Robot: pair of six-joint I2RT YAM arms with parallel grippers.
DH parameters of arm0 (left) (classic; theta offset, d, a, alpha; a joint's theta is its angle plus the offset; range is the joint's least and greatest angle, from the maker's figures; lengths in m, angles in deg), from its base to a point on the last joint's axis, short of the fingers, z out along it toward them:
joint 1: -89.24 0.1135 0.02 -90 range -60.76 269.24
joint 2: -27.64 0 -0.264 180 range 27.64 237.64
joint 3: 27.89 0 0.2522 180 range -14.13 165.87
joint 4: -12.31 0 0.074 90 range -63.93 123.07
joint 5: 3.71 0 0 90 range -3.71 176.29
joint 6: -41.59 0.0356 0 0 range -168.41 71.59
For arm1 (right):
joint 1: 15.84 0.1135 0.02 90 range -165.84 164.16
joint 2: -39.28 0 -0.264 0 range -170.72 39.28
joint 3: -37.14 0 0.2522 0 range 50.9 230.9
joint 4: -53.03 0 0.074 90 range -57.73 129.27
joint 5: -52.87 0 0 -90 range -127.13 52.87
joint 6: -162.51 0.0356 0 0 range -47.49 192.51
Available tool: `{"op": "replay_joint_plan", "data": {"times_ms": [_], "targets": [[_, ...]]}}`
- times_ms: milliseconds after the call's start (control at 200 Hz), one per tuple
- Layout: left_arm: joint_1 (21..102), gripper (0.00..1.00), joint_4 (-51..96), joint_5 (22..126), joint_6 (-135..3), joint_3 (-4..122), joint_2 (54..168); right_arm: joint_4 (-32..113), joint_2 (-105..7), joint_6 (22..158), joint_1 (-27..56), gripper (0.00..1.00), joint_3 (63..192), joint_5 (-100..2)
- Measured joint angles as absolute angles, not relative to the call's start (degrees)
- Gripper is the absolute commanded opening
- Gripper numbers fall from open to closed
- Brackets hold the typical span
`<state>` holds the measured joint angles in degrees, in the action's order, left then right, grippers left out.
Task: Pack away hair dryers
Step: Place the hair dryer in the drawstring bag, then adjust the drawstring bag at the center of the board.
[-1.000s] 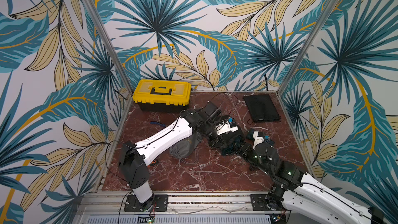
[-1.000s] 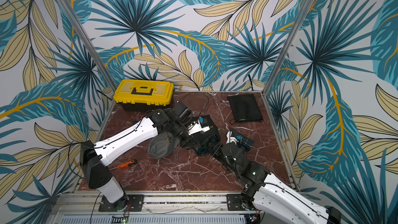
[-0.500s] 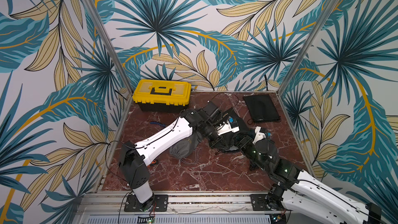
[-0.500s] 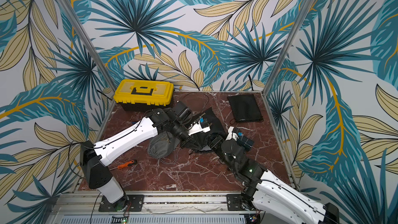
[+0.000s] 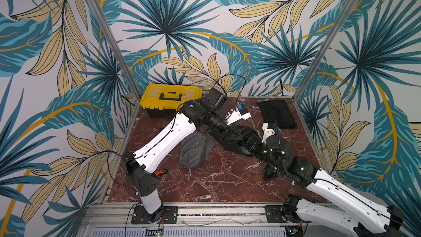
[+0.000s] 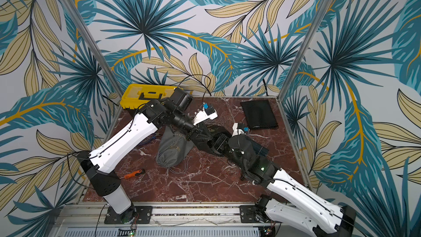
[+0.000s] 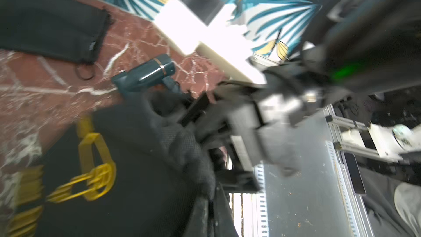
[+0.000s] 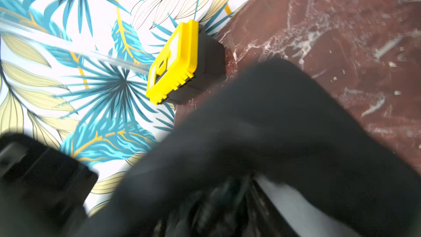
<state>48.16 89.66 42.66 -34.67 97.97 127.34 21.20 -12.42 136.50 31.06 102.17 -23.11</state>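
A dark teal hair dryer (image 7: 145, 74) lies on the marble floor, seen also beside my right arm in a top view (image 6: 259, 150). My left gripper (image 7: 211, 201) is shut on the rim of a black bag (image 7: 136, 178) with a yellow logo, holding it up mid-floor (image 5: 237, 137). My right gripper (image 5: 247, 141) is at that bag's mouth. In the blurred left wrist view its fingers (image 7: 196, 108) stand apart. Black cloth (image 8: 273, 133) fills the right wrist view and hides what is between the jaws. No white or black hair dryer shows.
A stuffed grey drawstring bag (image 5: 193, 151) lies under my left forearm. A flat black bag (image 5: 276, 115) sits at the back right and a yellow toolbox (image 5: 170, 98) at the back left. An orange-handled screwdriver (image 6: 134, 174) lies front left.
My right arm has pushed forward and left into the black bag's mouth, and its jaws have widened. My left gripper keeps its hold on the bag's rim.
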Motion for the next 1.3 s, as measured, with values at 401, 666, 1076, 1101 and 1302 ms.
{"op": "replay_joint_plan", "data": {"times_ms": [401, 666, 1076, 1101, 1302], "targets": [[53.5, 0.00, 92.4, 43.7, -36.0, 101.0, 129.9, 12.4, -12.2, 129.5, 31.0, 0.65, 109.9, -30.5], [54.0, 0.00, 92.3, 43.2, -35.2, 100.9, 128.1, 5.6, -4.1, 124.4, 31.0, 0.66, 109.5, -31.6], [54.9, 0.00, 92.6, 43.6, -33.9, 100.9, 128.2, 0.5, 1.4, 124.6, 31.0, 0.65, 99.4, -27.3], [54.9, 0.00, 92.6, 43.6, -33.9, 100.9, 128.2, 0.5, 1.5, 124.6, 31.0, 0.64, 99.1, -27.5], [55.0, 0.00, 92.7, 43.0, -33.7, 100.9, 128.2, 1.2, 2.7, 121.7, 31.0, 0.59, 97.9, -31.1]]}}
